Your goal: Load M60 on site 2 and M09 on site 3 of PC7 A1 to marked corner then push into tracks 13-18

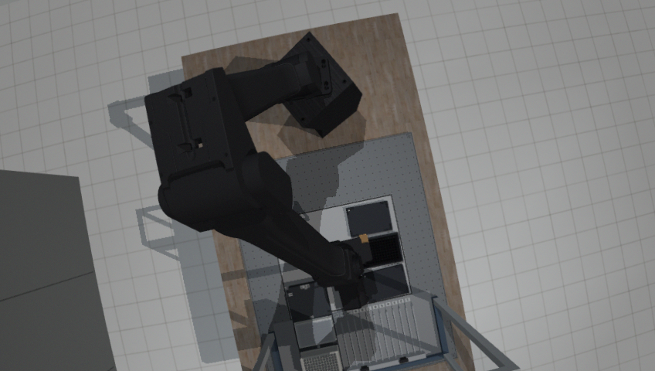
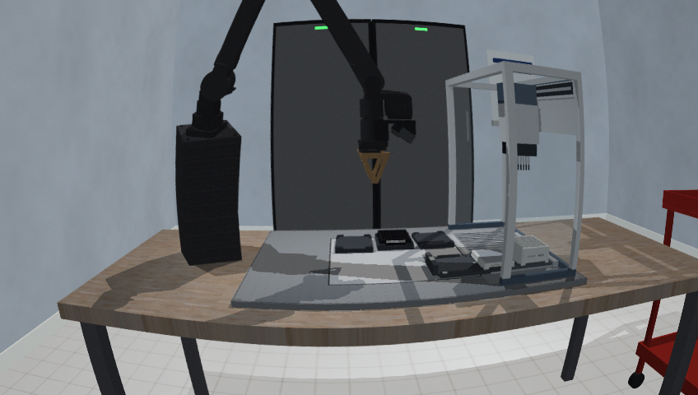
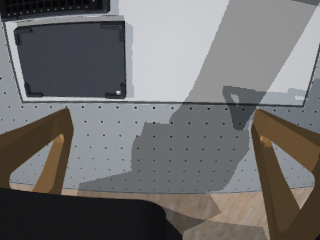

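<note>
Overhead, the black arm (image 2: pixel 342 39) reaches down from its tall pedestal (image 2: pixel 207 195) and holds the gripper (image 2: pixel 374 168) high above the grey mat (image 2: pixel 289 274), its tan fingers spread wide with nothing between them.

From the top view the gripper sits at the middle of the mat, and three dark trays lie in a row toward 3 o'clock of it. The tray nearest the pedestal (image 1: pixel 368 218) has a smooth dark top, the middle one (image 1: pixel 385 249) shows a fine grid of wells, and the third (image 1: pixel 390 280) lies just before the ribbed rails (image 1: pixel 390 328) at 6 o'clock.

Toward 7 o'clock the long carrier (image 1: pixel 305 301) lies on the pale apron (image 1: pixel 328 220), with a clear plate (image 1: pixel 314 331) and a white gridded block (image 1: pixel 321 360) at its far end, under the white frame (image 2: pixel 511 171).

The wrist view looks down on the smooth tray (image 3: pixel 72 59) at 11 o'clock.
</note>
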